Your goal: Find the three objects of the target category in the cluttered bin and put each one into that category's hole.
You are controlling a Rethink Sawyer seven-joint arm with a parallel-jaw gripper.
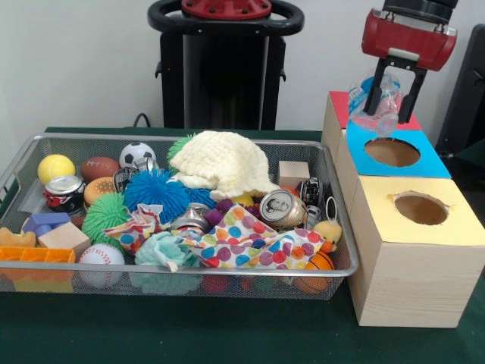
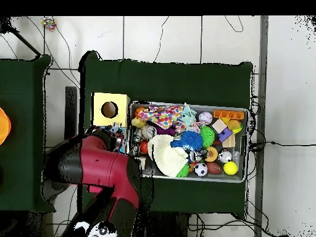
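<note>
Nearest the camera in the front view, the wire mesh bin (image 1: 342, 271) holds its clutter: an orange ice-cube-like tray (image 1: 36, 255) at about 8 o'clock of the bin, a baseball (image 1: 101, 255) just beside it, a pale teal pom-pom (image 1: 164, 250) and a polka-dot cloth (image 1: 246, 244) along the near rim, with a basketball (image 1: 320, 262) at the 4 o'clock corner. Toward the middle lie a blue spiky ball (image 1: 155, 191), a green spiky ball (image 1: 103, 214) and a crushed silver can (image 1: 281, 208) tilted on its side. Farther back a cream knitted hat (image 1: 223, 161) sits at 12 o'clock, a wooden cube (image 1: 293, 173) at 1 o'clock, and a soccer ball (image 1: 137, 155), a small football (image 1: 99, 167) and a yellow ball (image 1: 56, 167) run toward 10 o'clock. At 3 o'clock of the bin stands a row of wooden boxes: the yellow-topped box (image 1: 413, 262) nearest, then the blue-topped box (image 1: 432, 161), then a red-topped one (mostly hidden). Above the blue and red tops the gripper (image 1: 393, 106) hangs with its black fingers (image 1: 374, 92) pinched on a crumpled clear plastic bottle (image 1: 385, 106), held off the boxes just behind the blue hole (image 1: 392, 152). In the overhead view the red arm (image 2: 102, 168) covers those far boxes, leaving only the yellow top visible
</note>
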